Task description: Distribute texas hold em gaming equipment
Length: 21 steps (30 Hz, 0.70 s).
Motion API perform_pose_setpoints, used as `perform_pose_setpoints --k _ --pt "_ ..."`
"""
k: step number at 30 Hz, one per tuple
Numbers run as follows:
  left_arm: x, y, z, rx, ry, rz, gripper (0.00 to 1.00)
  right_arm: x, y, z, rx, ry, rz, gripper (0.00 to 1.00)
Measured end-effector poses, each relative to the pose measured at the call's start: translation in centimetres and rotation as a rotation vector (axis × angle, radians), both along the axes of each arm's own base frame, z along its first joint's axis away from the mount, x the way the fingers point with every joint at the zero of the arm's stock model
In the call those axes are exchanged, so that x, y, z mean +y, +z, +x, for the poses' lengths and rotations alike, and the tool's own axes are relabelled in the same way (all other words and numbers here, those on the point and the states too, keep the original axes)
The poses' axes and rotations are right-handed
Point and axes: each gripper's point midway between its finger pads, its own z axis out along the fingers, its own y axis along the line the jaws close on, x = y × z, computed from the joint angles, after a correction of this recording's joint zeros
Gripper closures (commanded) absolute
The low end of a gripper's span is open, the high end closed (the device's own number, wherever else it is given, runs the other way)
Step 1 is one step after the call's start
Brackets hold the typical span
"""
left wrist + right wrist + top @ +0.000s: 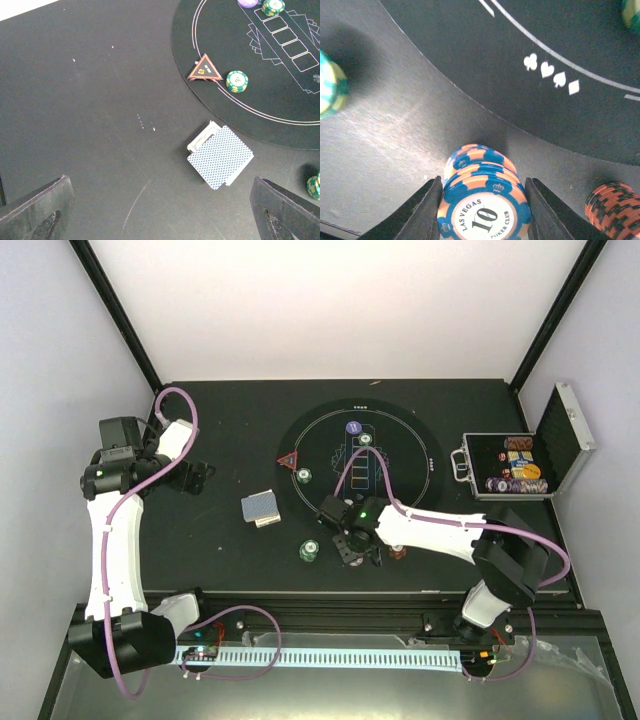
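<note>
My right gripper (483,214) is shut on a short stack of blue-and-orange "10" chips (482,195), low over the table just off the mat's near edge; it also shows in the top view (357,558). A brown-red chip stack (612,206) stands to its right, a green chip stack (330,90) to its left. My left gripper (160,220) is open and empty above the table, left of the grey-blue card deck (220,156). The red triangle marker (204,69) and a green chip stack (237,81) lie at the mat's left edge. A purple button (354,427) and a green stack (366,438) lie further up the mat.
The round black mat (410,455) with white lines fills the table's middle. The open silver case (505,468) with chips stands at the right. Another green chip stack (310,550) stands on the table near the mat's front left.
</note>
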Motion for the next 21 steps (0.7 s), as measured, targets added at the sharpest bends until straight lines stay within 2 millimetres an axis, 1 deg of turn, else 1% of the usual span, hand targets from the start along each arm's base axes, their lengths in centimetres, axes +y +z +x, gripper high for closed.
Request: perform_pose_setpoints --k 3,6,7,9,12,14,16,18,19,21 --pt "0.0 0.0 0.0 0.000 0.000 0.000 0.01 0.8 1.8 0.8 -0.029 0.006 0.019 0.79" --pt "0.0 0.0 0.0 0.000 0.000 0.000 0.01 2.1 3.9 1.8 -0.068 0.011 0.050 0.79" --pt "0.0 0.0 0.0 0.000 0.000 0.000 0.01 2.8 5.1 2.4 -0.092 0.017 0.066 0.80" --pt "0.0 0.0 0.0 0.000 0.000 0.000 0.01 3.5 6.0 3.0 -0.111 0.024 0.081 0.79" --pt "0.0 0.0 0.0 0.000 0.000 0.000 0.01 5.4 7.3 4.6 -0.137 0.035 0.099 0.80" --pt "0.0 0.0 -0.1 0.001 -0.001 0.000 0.01 6.6 7.4 6.0 -0.144 0.043 0.102 0.80" --pt "0.0 0.0 -0.1 0.002 -0.001 0.000 0.01 7.5 6.9 7.6 -0.145 0.040 0.094 0.80" --pt "0.0 0.0 -0.1 0.002 0.000 0.000 0.01 8.2 6.2 9.6 -0.142 0.029 0.083 0.80" --pt "0.0 0.0 -0.1 0.003 0.000 0.000 0.01 8.6 5.7 11.1 -0.142 0.018 0.078 0.80" --pt "0.0 -0.1 -0.2 0.006 0.001 -0.001 0.01 9.0 4.6 13.1 -0.136 0.004 0.071 0.80"
